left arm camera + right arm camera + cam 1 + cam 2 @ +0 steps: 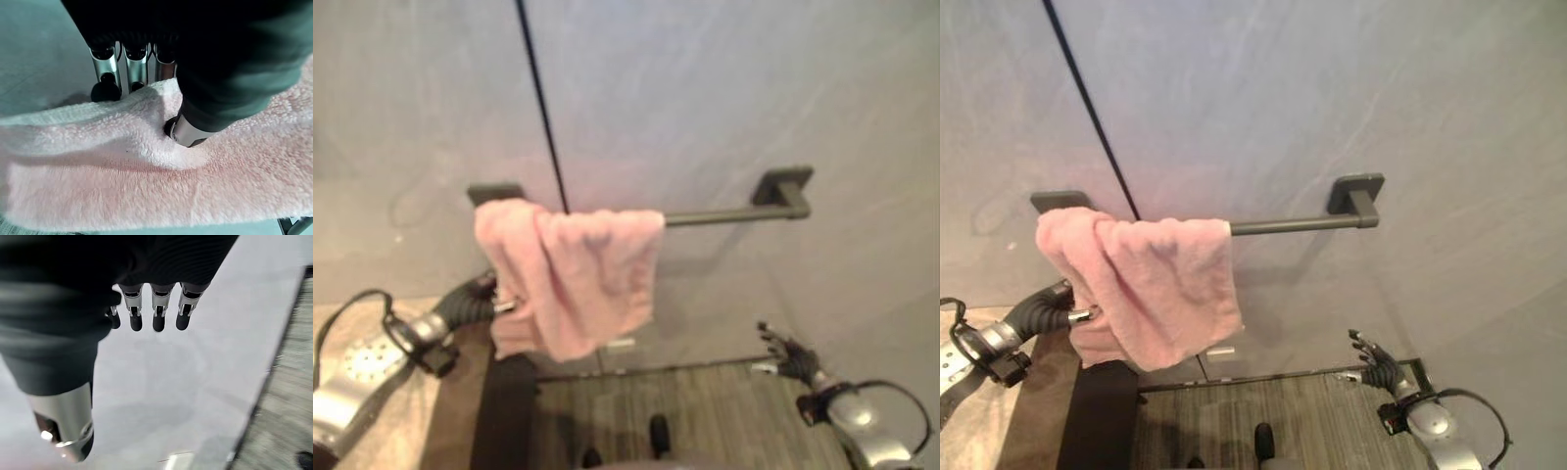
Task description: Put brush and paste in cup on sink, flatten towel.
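Note:
A pink towel [573, 279] hangs bunched over the left end of a dark wall bar [724, 215], its folds crumpled and uneven. My left hand [1077, 315] reaches in at the towel's lower left edge. In the left wrist view the thumb [188, 132] presses into the front of the towel [146, 171] while the fingers [105, 73] sit behind it, pinching the cloth. My right hand [790, 354] hangs low on the right, apart from the towel, with straight fingers [156, 308] held before the bare wall and holding nothing.
A thin dark seam [543, 108] runs down the grey wall behind the bar. A beige countertop [411, 431] lies at the lower left, with a dark cabinet side [504, 411] beside it. Wood-look floor [705, 411] spreads below the wall.

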You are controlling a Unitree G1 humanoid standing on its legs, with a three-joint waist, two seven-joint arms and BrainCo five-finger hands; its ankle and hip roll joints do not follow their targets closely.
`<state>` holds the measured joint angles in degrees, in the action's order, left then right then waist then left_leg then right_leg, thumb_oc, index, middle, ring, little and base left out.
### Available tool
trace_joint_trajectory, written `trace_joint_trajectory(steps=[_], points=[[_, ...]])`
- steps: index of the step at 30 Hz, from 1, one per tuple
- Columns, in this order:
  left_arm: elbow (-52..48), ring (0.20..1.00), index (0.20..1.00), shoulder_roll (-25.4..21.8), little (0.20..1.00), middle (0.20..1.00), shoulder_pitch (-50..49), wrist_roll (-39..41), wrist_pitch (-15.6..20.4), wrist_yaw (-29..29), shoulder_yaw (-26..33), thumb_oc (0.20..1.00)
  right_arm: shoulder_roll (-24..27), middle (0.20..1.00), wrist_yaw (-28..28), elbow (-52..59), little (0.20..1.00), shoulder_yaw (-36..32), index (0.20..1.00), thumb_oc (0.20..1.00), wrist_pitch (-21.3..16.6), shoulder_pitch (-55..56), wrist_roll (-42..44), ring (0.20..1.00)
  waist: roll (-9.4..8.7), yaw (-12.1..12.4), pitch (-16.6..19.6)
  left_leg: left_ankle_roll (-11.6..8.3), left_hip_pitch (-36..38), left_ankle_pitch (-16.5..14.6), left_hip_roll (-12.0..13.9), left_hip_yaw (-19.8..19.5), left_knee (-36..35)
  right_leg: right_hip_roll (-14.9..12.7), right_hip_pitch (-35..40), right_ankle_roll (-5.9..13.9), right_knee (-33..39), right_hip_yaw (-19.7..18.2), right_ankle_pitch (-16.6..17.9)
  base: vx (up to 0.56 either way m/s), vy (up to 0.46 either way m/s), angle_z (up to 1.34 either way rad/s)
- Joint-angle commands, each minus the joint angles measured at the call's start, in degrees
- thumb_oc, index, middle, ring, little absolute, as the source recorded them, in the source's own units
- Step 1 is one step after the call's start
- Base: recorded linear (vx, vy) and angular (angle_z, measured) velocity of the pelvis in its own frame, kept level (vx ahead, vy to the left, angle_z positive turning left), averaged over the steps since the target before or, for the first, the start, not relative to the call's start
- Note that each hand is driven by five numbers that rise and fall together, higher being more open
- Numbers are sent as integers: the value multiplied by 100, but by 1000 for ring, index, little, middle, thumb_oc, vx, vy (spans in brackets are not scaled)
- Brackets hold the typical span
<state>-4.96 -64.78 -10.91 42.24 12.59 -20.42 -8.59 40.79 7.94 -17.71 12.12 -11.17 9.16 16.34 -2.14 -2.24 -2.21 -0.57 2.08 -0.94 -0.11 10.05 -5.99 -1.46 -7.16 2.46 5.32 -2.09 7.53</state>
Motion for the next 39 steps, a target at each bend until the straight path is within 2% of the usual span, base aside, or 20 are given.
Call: trace_joint_trajectory(steps=[1,2,3,4,7,16,30,39], points=[[-103,200,200,-446,200,200,467,-39,368,57,-46,200,218,1000,264,310,1000,206,1000,1000,-101,-517,1311,1000,-152,5,-29,324,-309,-354,-62,-123,99,-467,248,570,-32,-4,-590,0,0,0],[-103,200,200,-446,200,200,467,-39,368,57,-46,200,218,1000,264,310,1000,206,1000,1000,-101,-517,1311,1000,-152,6,-29,324,-310,-354,-62,-122,99,-467,248,570,-32,-4,-590,-44,34,-1],[-300,200,200,-586,200,200,468,52,371,57,-38,200,346,1000,484,777,1000,428,1000,1000,-57,-657,1889,1000,-196,65,-33,339,-341,-342,-77,-144,99,-480,220,569,-32,-4,-570,-43,39,-3],[-329,200,200,-644,200,200,492,86,368,66,-44,200,435,1000,556,1024,1000,573,1000,1000,-36,-774,2103,1000,-220,102,-34,345,-344,-342,-85,-154,99,-488,219,572,-32,-5,-556,-55,45,-3],[-265,200,200,-673,200,200,773,40,395,134,-270,200,473,1000,534,1288,1000,1000,1000,1000,11,-1304,2475,1000,-259,178,-35,359,-353,-333,-100,-184,99,-505,228,568,-32,11,-544,-38,30,-1],[-216,200,200,-540,200,200,1097,-79,352,262,-442,200,278,1000,419,1447,1000,1547,1000,1000,55,-2121,2441,1000,-223,320,10,350,-341,-312,-81,-190,99,-508,247,515,-32,36,-561,-4,-11,-1],[-231,200,200,-287,200,200,1487,-153,262,356,-787,200,-197,1000,431,1592,1000,2358,1000,1000,264,-3024,2860,1000,-17,447,3,292,-299,-281,-37,-169,99,-484,284,442,-32,56,-607,0,-18,0],[-269,200,200,-189,200,200,1559,-201,222,443,-756,200,-328,1000,393,1792,1000,2585,1000,1000,325,-3371,2828,1000,83,466,-34,299,-356,-261,-49,-155,99,-497,231,431,-32,52,-598,0,0,0]])
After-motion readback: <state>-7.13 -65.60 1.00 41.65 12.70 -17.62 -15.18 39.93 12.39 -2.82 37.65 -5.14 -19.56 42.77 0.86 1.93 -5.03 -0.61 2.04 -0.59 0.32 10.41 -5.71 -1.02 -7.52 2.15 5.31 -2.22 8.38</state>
